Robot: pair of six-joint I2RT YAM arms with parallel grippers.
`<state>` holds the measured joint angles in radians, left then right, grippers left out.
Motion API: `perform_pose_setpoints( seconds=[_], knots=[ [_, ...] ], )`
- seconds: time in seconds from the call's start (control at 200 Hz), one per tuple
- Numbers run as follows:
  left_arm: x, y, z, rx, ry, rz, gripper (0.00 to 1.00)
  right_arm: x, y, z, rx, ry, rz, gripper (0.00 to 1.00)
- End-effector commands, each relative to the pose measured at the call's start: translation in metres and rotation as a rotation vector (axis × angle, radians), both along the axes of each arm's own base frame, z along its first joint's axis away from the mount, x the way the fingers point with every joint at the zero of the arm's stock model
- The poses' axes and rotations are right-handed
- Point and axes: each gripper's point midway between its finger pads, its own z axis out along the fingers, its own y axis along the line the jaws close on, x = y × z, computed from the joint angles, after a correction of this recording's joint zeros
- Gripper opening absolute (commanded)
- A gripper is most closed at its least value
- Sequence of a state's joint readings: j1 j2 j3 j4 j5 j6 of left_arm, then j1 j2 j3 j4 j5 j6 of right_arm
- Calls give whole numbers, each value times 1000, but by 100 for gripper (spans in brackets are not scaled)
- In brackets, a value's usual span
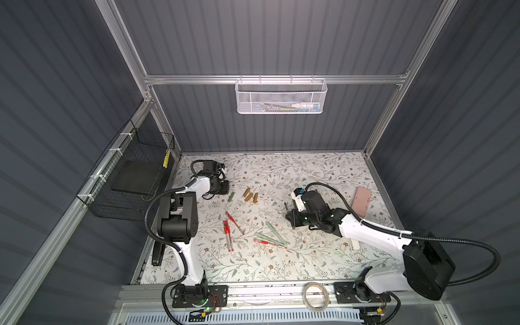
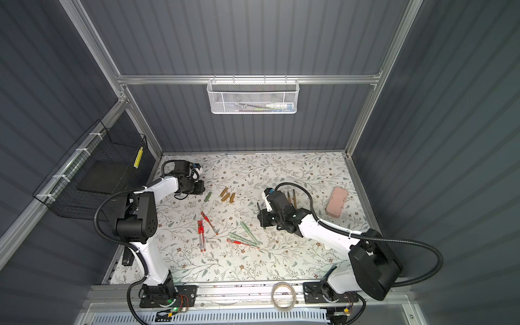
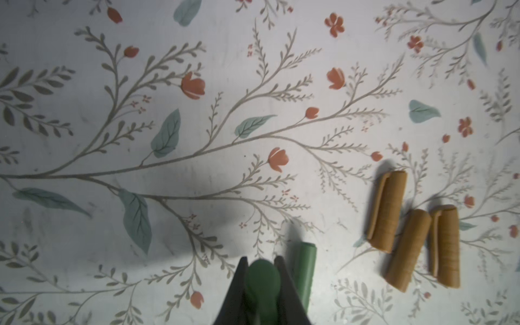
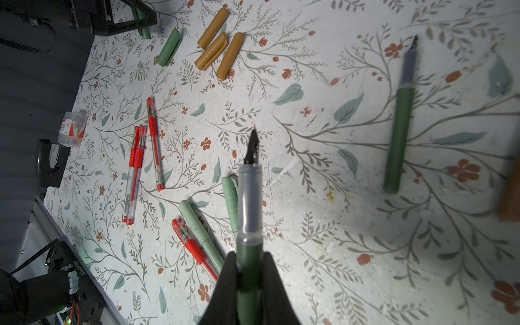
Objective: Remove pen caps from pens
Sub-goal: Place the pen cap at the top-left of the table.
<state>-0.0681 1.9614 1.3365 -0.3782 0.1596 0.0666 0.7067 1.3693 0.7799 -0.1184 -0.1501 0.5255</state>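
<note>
Right wrist view: green pen (image 4: 249,202) pinched by right claw (image 4: 249,257), nib bare

Barrel is clamped between both fingers, with the nib pointed away from the claw, above the worktop (image 4: 337,253). A second green pen (image 4: 398,140), nib also bare, is laid flat well apart from it.

A green cap (image 3: 261,281) is pinched by the left claw (image 3: 260,259), fingers pressed in on either side. Whether it touches the worktop cannot be told. A loose green cap (image 3: 304,270) is laid just beside it. Three gold-brown caps (image 3: 408,247) are bunched side by side near that, toward the far side of the worktop.

Four red pens (image 4: 153,140) are seen with caps on around mid-worktop: two paired, one alone, one laid against the pale green pens (image 4: 197,225), which are also capped. Two gold-brown pens (image 2: 288,196), dark tips bare, are seen in a top view beyond the right arm.
</note>
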Motion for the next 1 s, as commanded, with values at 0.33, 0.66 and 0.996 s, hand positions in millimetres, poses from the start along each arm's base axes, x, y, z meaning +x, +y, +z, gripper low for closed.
perform_pose_setpoints(
  seconds=[0.33, 0.66, 0.996],
  knots=[
    [-3, -2, -13, 90, 22, -52, 7, 0, -18, 7, -5, -33, -38, 0],
    [-7, -14, 5, 31, -15, -46, 21, 8, -14, 6, -18, -17, -40, 0],
    [-13, -20, 30, -6, -76, -50, 29, 22, -4, 12, -28, -14, -40, 0]
  ],
)
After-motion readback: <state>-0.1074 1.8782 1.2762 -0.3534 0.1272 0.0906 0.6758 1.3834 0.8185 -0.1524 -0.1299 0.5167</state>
